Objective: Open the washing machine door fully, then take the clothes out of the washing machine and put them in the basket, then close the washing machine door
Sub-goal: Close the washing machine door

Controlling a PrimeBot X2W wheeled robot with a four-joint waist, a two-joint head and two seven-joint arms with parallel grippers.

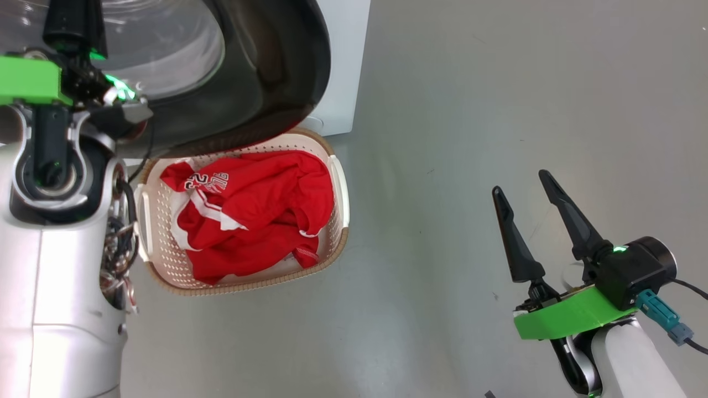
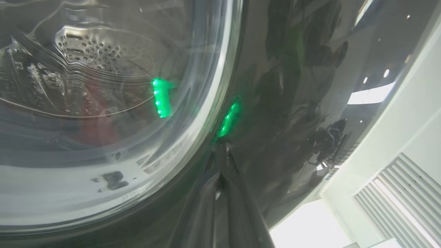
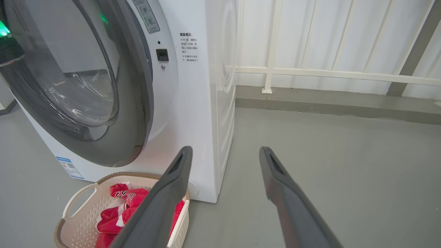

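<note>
Touching the glossy black rim of the washing machine door point(image 1: 276, 72) is my left gripper point(image 2: 220, 151), its two fingers closed tight together with nothing between them. In the left wrist view the tips meet their own reflection at the centre of the frame, just right of the glass bowl point(image 2: 103, 144). Through that glass I can make out the studded steel drum point(image 2: 89, 51) in the upper left and a blurred red patch below it; I cannot tell what that patch is.

In the right wrist view the washing machine point(image 3: 196, 103) fills the left half, and its door stands a little off the white front, the latch slot showing beside the rim.

The basket point(image 1: 249, 287) sits on the grey floor point(image 1: 470, 110) left of centre in the head view, its far end under the door's lower edge. The clothes point(image 1: 254, 210) lie bunched inside it, red with white trim and lettering.

My right gripper point(image 1: 520, 181) hangs at the lower right of the head view, well apart from the basket, fingers spread wide and holding nothing.
</note>
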